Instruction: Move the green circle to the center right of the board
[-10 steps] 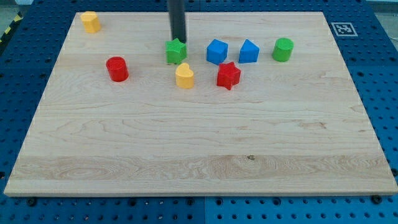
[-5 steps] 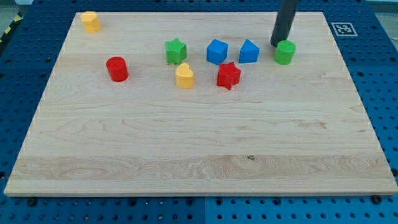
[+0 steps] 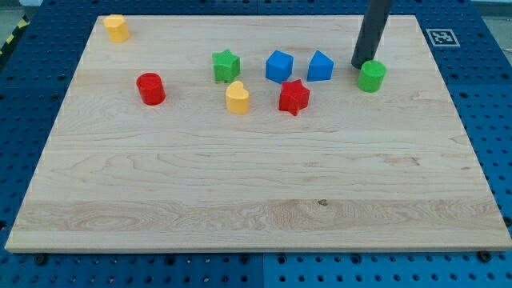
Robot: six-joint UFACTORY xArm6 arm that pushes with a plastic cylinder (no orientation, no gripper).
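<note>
The green circle (image 3: 371, 76), a short green cylinder, sits at the upper right of the wooden board (image 3: 256, 176). My tip (image 3: 362, 65) is at the end of the dark rod coming down from the view's top. It touches the green circle's upper left edge.
To the left of the green circle lie a blue block (image 3: 320, 66), another blue block (image 3: 279, 66), a red star (image 3: 294, 97), a yellow block (image 3: 237, 98), a green star (image 3: 226, 66), a red cylinder (image 3: 150, 88) and a yellow block (image 3: 117, 27) at the top left corner.
My tip moved from the green star across to the green circle. The green circle has since slid a little down and to the right.
</note>
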